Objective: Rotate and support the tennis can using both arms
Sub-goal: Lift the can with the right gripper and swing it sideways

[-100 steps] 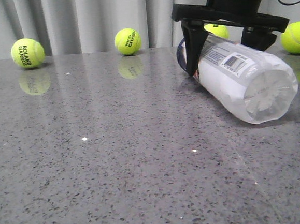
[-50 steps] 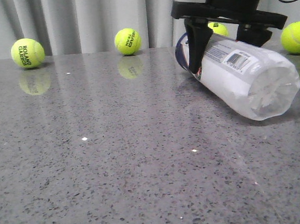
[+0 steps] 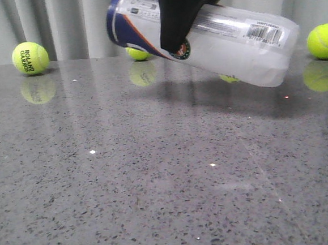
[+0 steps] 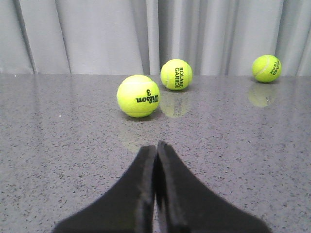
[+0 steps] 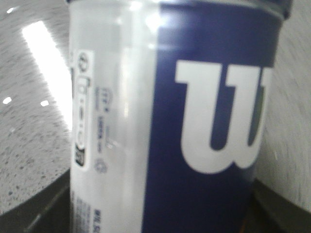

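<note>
Can: tennis can (image 3: 225, 38) airborne, long axis near-level, base toward table's right edge.
R gripper (image 3: 181, 19): clamped mid-can.
L gripper (image 4: 155, 194): closed, empty, far off.

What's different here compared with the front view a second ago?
The tennis can, which lay on the table at the right with its clear base toward the camera, is now lifted off the surface and swung broadside, navy end up and to the left. The right hand keeps its grip. The left hand is shut and empty. The tennis balls at far left and far right have not moved.
</note>
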Robot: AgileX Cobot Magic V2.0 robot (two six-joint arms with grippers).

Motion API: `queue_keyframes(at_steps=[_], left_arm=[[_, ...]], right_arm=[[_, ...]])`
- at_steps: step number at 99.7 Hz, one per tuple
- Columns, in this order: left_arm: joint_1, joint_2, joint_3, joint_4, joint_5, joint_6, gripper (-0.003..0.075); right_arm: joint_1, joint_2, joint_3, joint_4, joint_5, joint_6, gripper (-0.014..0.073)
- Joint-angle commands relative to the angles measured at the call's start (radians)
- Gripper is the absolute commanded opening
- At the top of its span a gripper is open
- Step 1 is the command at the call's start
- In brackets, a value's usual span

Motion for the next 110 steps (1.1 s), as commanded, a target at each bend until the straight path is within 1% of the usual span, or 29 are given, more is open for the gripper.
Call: queue_keyframes(at_steps=[1,13,20,30,60,86,93,100,106,107,110], left_arm=[[0.001,-0.032,0.044,-0.004,-0.074,-0.001,-0.002],[0.001,-0.032,0.044,-0.004,-0.074,-0.001,-0.002],[0.001,-0.032,0.044,-0.004,-0.074,-0.001,-0.002],[0.001,-0.032,0.044,-0.004,-0.074,-0.001,-0.002],[0.001,-0.032,0.044,-0.004,-0.074,-0.001,-0.002],[0.001,-0.032,0.044,-0.004,-0.074,-0.001,-0.002],[0.001,-0.032,0.044,-0.004,-0.074,-0.001,-0.002],[0.001,-0.032,0.044,-0.004,-0.074,-0.001,-0.002],[0.001,-0.032,0.044,-0.004,-0.074,-0.001,-0.002],[0.001,-0.032,0.044,-0.004,-0.074,-0.001,-0.002],[0.001,-0.032,0.044,-0.004,-0.074,-0.001,-0.002]], right_arm=[[0.042,-0.059,-0.034,0.01,-0.036,-0.192,0.0398],[0.092,-0.058,-0.034,0.01,-0.072,-0.347,0.0398],[0.11,-0.058,-0.034,0.01,-0.088,-0.4,0.0398],[0.119,-0.045,-0.034,0.01,-0.108,-0.407,0.0398],[0.119,0.039,-0.034,0.005,-0.089,-0.406,0.0398],[0.119,0.064,-0.033,-0.004,-0.096,-0.406,0.0405],[0.119,0.064,-0.033,-0.004,-0.099,-0.403,0.0454],[0.119,0.064,-0.033,-0.004,-0.099,-0.401,0.0555],[0.119,0.064,-0.033,-0.004,-0.098,-0.401,0.0659],[0.119,0.064,-0.033,-0.004,-0.098,-0.401,0.0669],[0.119,0.064,-0.033,-0.004,-0.095,-0.401,0.0657]])
